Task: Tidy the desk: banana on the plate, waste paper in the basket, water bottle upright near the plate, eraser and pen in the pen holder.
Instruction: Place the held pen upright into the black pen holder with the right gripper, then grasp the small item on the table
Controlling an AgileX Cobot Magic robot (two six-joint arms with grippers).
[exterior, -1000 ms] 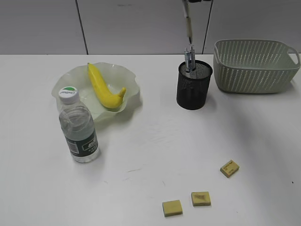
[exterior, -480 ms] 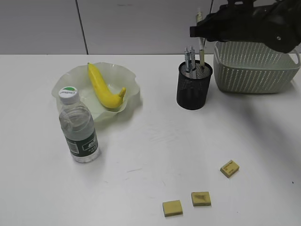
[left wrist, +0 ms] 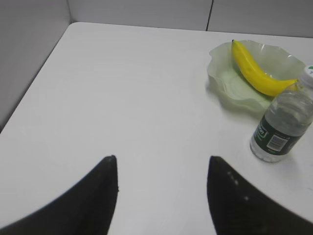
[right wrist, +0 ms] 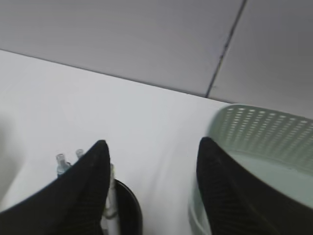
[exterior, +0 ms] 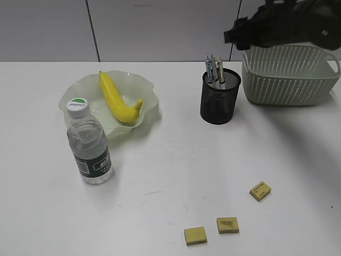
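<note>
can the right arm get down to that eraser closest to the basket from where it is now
Probably yes. The right gripper is open and empty above the pen holder, and the eraser lies alone on bare desk with nothing around it.

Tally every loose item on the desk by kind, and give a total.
Banana: 1
Plate: 1
Water bottle: 1
Pen holder: 1
Pens in the pen holder: 3
Basket: 1
Yellow erasers: 3
Total: 11
</note>
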